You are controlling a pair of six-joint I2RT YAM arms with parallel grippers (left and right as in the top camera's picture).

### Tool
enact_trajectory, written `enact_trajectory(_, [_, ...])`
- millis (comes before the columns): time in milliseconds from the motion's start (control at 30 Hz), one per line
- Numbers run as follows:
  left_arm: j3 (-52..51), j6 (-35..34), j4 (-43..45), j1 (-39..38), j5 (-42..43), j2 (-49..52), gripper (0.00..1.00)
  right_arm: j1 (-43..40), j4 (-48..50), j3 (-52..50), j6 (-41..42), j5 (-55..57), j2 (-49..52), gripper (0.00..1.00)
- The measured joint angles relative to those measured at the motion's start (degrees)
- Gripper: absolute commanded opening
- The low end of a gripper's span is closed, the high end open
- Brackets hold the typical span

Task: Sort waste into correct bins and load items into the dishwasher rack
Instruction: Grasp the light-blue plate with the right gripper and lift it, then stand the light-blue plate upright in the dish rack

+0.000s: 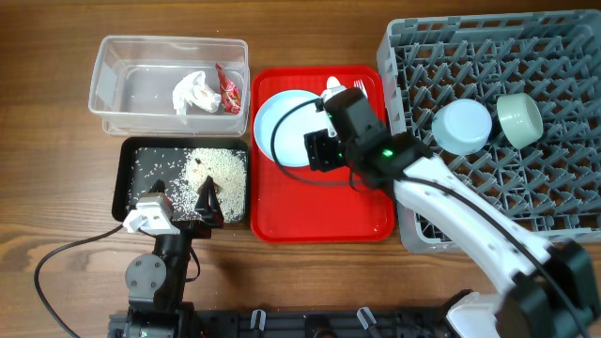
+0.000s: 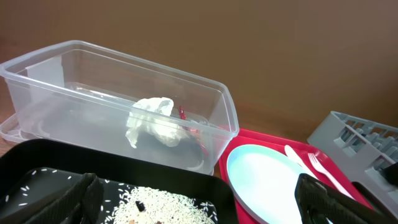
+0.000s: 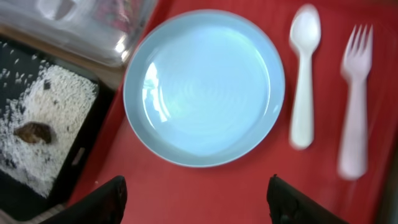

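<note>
Listing from the far left corner of the bench: one clear tub (image 1: 105,89), which held a crumpled white napkin (image 1: 192,92) and a red wrapper (image 1: 228,91), the two just beside each other toward its right end.

Black tray (image 1: 120,178): sat on the near side of the tub, close to the bench's near edge. It held loose rice (image 1: 223,167) with a few brown bits, heaped mostly in its right half.

Left tool (image 1: 180,208): hung over the near rim of the black tray, its fingers spread wide, with nothing between them. The tips did not touch the tray.

Red tray (image 1: 319,202): lay mid-bench, between the black tray and the rack. It carried a light-blue plate (image 3: 204,87) at its far left, then a white spoon (image 3: 305,74) and a white fork (image 3: 356,99) side by side to the plate's right, handles toward the near edge. The fork was blurred in the right wrist view.

Right tool (image 3: 199,205): was poised above the red tray on the near side of the plate, its fingers parted and empty.

Rack (image 1: 526,197): grey and pegged, filled the bench's right edge up to the far right corner. A blue bowl (image 1: 462,127) and a green bowl (image 1: 519,119) sat in it, just beside each other in its far half.
</note>
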Motion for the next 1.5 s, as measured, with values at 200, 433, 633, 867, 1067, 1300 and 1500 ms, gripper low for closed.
enact_trajectory(200, [0.0, 0.0, 0.0, 0.0, 0.0, 0.0, 1.0, -2.0, 5.7, 0.0, 22.4, 0.9, 15.1, 0.64])
enact_trajectory(433, [0.0, 0.0, 0.0, 0.0, 0.0, 0.0, 1.0, -2.9, 7.6, 1.4, 32.4, 1.7, 21.6, 0.04])
enact_trajectory(633, [0.0, 0.0, 0.0, 0.0, 0.0, 0.0, 1.0, -3.1, -2.3, 0.2, 30.8, 7.8, 14.6, 0.04])
enact_trajectory(867, [0.0, 0.0, 0.0, 0.0, 0.0, 0.0, 1.0, -5.2, -0.7, -0.2, 5.2, 37.2, -17.3, 0.04])
enact_trajectory(1067, [0.0, 0.0, 0.0, 0.0, 0.0, 0.0, 1.0, -21.1, 19.8, 0.0, -25.0, 50.6, -19.0, 0.04])
enact_trajectory(1300, [-0.1, 0.0, 0.1, 0.0, 0.0, -0.2, 1.0, -31.1, 44.8, -0.3, -59.9, 52.4, -0.9, 0.04])
enact_trajectory(1500, [-0.1, 0.0, 0.1, 0.0, 0.0, -0.2, 1.0, -30.5, 52.2, -0.3, -69.0, 52.7, 11.6, 0.06])
